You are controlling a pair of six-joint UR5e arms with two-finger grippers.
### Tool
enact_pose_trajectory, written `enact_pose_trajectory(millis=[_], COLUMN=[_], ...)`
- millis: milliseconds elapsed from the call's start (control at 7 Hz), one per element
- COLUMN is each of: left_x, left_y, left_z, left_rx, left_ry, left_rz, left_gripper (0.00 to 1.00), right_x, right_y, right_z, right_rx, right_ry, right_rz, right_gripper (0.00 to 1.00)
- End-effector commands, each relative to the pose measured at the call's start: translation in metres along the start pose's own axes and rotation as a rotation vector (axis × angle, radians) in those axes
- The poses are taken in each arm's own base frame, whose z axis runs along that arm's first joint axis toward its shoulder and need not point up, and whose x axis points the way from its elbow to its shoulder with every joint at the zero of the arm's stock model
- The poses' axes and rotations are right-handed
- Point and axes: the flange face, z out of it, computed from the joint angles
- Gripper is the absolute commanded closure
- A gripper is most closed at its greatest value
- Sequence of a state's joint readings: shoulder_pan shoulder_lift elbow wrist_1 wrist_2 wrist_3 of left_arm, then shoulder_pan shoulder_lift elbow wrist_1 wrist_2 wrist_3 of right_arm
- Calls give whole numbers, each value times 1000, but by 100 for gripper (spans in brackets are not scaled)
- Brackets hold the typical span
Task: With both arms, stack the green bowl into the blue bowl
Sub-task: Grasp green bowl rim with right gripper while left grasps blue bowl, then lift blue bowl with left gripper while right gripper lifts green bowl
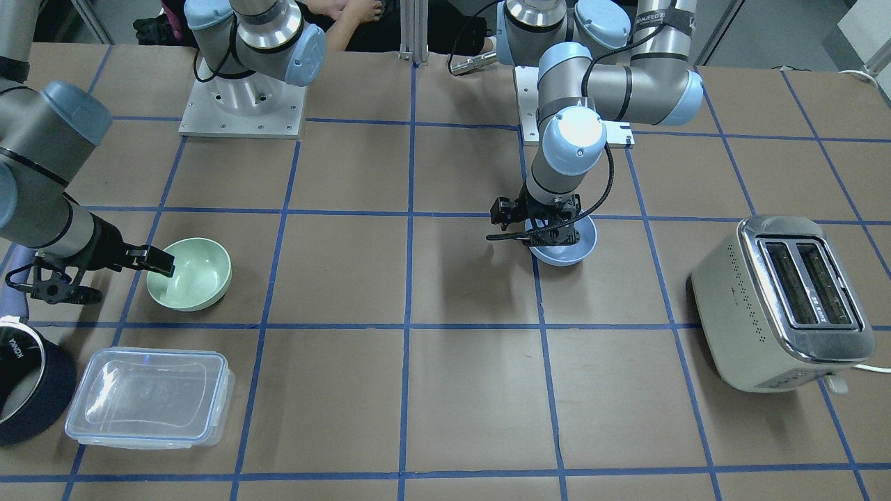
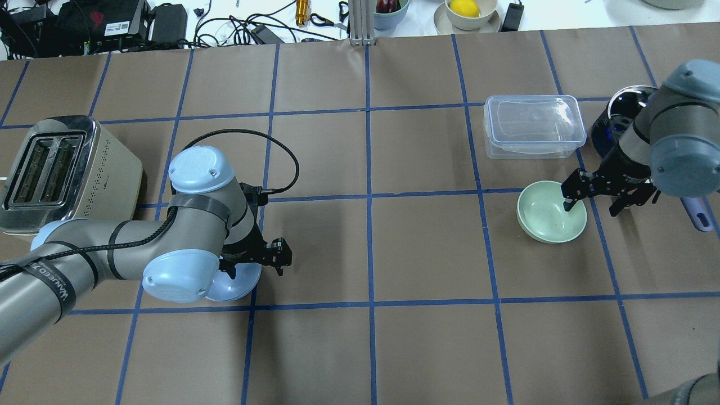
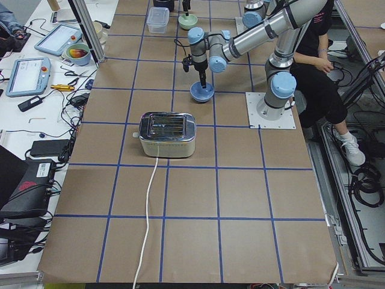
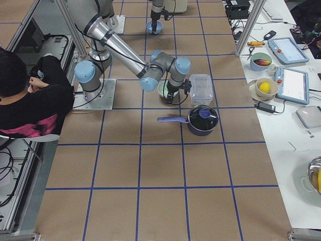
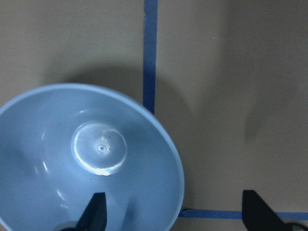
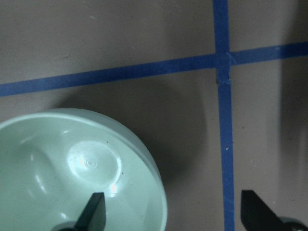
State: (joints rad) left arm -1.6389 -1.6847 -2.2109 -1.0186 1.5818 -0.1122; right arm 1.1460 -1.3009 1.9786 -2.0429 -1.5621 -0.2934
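Toaster (image 2: 62,169) at the far left of the bench (image 2: 427,253). Next over, the left pincer (image 2: 256,267) points down at the blue bowl (image 2: 242,284), which sits upright over a tape line and is mostly hidden under the wrist from overhead. The pincer is spread wide: one finger inside the bowl, the other outside the rim, nothing clamped. A stretch of bare bench follows, so the two bowls are well apart. Then the green bowl (image 2: 548,216), upright on the bench, with the right pincer (image 2: 592,205) set the same way – gaping, one finger dipped inside near the rim, one outside, no grip. Just behind it is a clear lidded food container (image 2: 531,126), and beside that a dark navy saucepan (image 2: 610,132), partly covered by the right arm.
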Motion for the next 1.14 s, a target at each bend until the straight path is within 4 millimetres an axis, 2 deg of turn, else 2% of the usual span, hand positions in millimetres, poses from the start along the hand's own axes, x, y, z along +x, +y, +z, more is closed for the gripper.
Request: enact_pose_trajectory(millis=[0,143,429,571,714,857,1000], left_x=[6,6,9,17,67,127,152], left_y=[3,0,-5,-12,-21,-28,-50], left_z=[7,4,-7,-26,-70,-127,-157], left_rx=[-2,5,76,130,220,261,240], left_ry=[2,1,3,26,55,81,88], left_rz=[-23,-28,-43,-70,18,53,-1], left_gripper=[58,100,100,100,100,100,100], right_x=[0,0,1,1,1,2,2], right_y=[1,2,3,2,1,-2,-5], right_z=[16,16,13,9,4,-16,-45], right_rx=[-7,-17,-14,-6,-9,-16,-42], right_ry=[-3,2,3,5,4,1,-9], right_rz=[-1,-3,-3,-1,-3,-1,-2], right_gripper=[40,98,100,100,100,100,100])
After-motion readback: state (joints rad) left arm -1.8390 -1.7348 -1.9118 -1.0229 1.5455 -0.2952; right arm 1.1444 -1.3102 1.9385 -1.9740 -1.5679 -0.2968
